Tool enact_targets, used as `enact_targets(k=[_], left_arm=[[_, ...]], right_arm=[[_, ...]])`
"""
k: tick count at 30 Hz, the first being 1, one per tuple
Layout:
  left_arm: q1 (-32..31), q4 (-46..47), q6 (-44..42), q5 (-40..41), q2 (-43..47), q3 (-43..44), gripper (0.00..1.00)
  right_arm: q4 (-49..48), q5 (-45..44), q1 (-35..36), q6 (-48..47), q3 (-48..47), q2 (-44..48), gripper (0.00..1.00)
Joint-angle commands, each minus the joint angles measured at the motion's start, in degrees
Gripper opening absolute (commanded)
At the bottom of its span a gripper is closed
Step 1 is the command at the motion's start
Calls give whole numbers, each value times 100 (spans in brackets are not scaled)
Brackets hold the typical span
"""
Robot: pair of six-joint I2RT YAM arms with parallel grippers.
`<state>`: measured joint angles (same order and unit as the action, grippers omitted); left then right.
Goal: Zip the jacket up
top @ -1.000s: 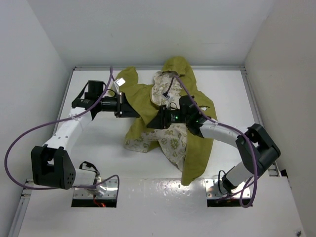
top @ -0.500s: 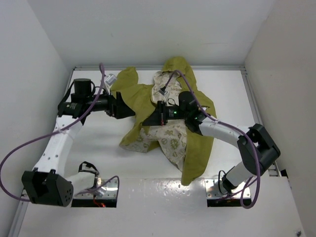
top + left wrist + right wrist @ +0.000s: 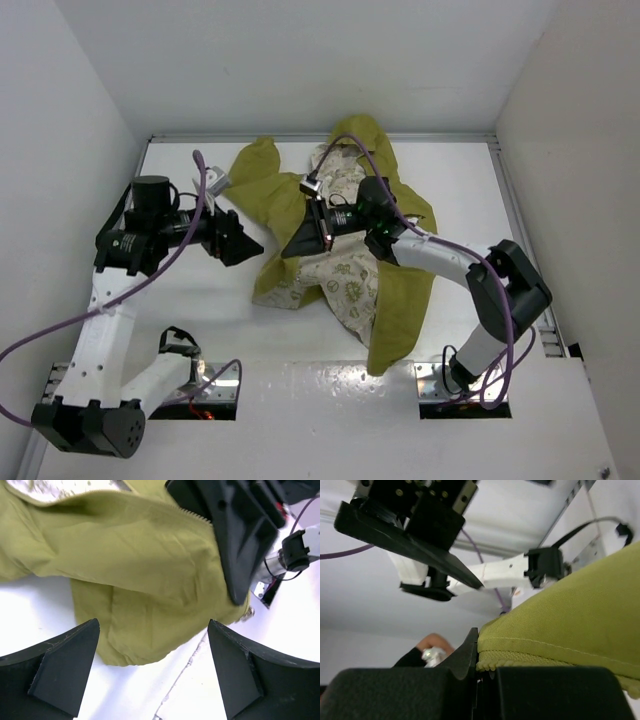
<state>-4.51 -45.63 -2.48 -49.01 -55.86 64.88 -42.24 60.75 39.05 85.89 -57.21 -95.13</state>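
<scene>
Olive-green jacket (image 3: 400, 300) lies open on the white table (image 3: 200, 320), and its cream, green-printed lining shows down the middle. The hood sits at the far edge and the hem trails toward the arm bases, so the long axis runs far to near. The right gripper (image 3: 297, 248) is pinched tight on the zipper-toothed front edge and lifts it. The left gripper (image 3: 240, 240) has its fingers spread wide, just off the jacket's left flap and holding nothing.
</scene>
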Motion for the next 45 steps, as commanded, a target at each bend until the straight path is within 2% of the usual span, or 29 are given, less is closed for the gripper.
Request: enact_targets(k=[1, 5, 8, 13, 17, 21, 25, 35, 41, 45], left_arm=[[-32, -78, -402, -47, 417, 253, 95], [-32, -157, -166, -845, 532, 139, 95], [-32, -157, -24, -1574, 409, -19, 95], [-32, -87, -24, -1584, 330, -300, 95], [-32, 141, -24, -1734, 391, -511, 95], [-32, 685, 335, -1857, 444, -775, 95], [-32, 1450, 678, -2496, 514, -828, 95], [-392, 1504, 679, -2754, 382, -828, 96], [-498, 1504, 626, -2754, 330, -828, 80], [-551, 1504, 626, -2807, 277, -828, 64]], right_arm=[[-1110, 525, -46, 964, 263, 267, 0], [-1295, 262, -11, 1123, 483, 382, 0], [-1418, -28, 67, 1202, 63, 180, 0], [-1533, -55, 279, 1194, -703, -128, 0], [-1533, -81, 288, 1220, -739, -172, 0], [-1585, -90, 314, 1237, -739, -172, 0], [-1586, -55, 323, 1141, -660, -190, 0], [-1559, -46, 340, 1062, -949, -427, 0], [-1559, -37, 331, 1070, -1073, -480, 0], [-1577, -28, 340, 1044, -1047, -515, 0]])
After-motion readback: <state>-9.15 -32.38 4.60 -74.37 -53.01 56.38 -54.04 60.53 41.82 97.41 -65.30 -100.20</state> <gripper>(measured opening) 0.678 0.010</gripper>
